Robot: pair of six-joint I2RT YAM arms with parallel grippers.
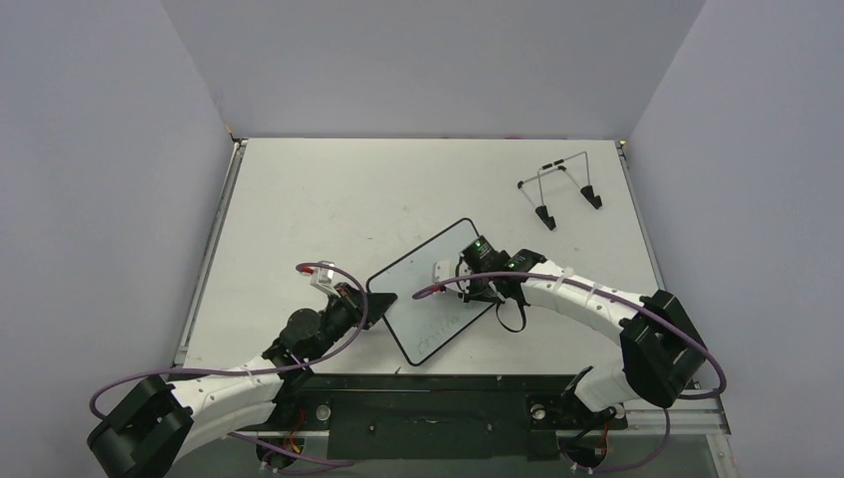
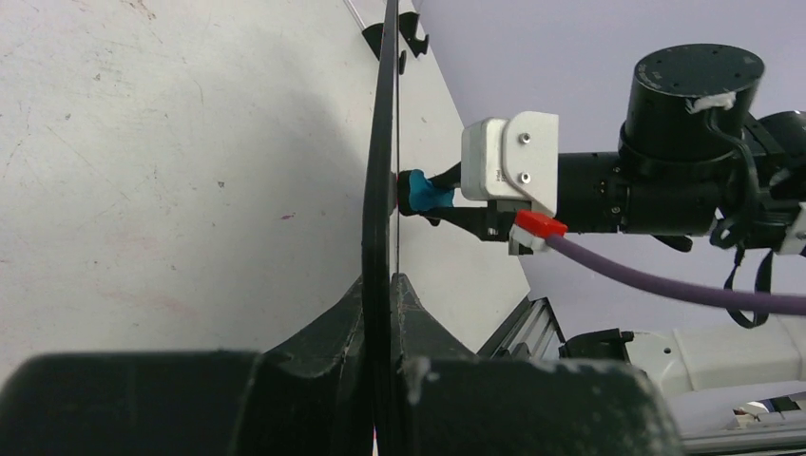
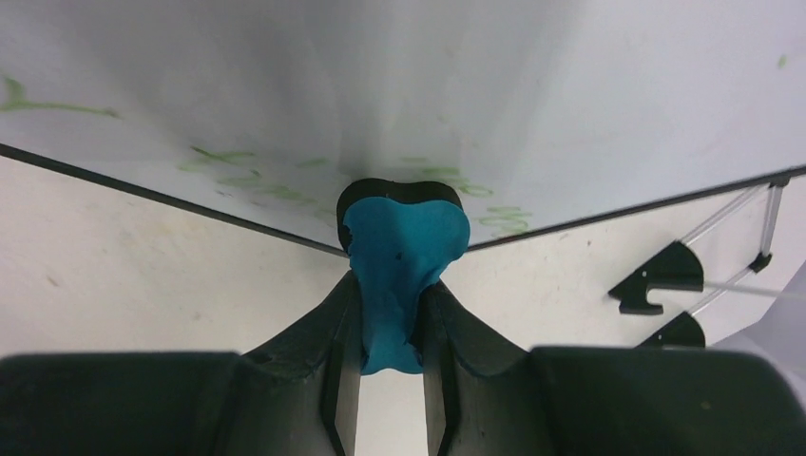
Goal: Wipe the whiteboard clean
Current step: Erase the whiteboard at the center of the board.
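Black left fingers [image 2: 328,328] were clenched on the thin black rim of the small rectangular whiteboard [image 2: 381,142], which showed edge-on between them. Black right fingers [image 3: 323,347] were clamped on the narrow waist of a small blue bone-shaped eraser [image 3: 404,252]. The eraser's dark pad was pressed against the board's white face.

Faint green handwriting ran across that face on either side of the eraser, too smeared to read. No brand or label was legible anywhere.

Seen from above, the left arm reached up from its base at the lower left, with its elbow low and its wrist at the board's near-left edge. The right arm curved leftward from the lower right base and met the board's right-hand half.

The board sat near the middle of the white counter [image 1: 299,199], between the two arms, tilted rather than flat. Whether its lower edge touched the counter could not be told. A thin wire stand with black feet [image 1: 560,187] stood well apart at the far right
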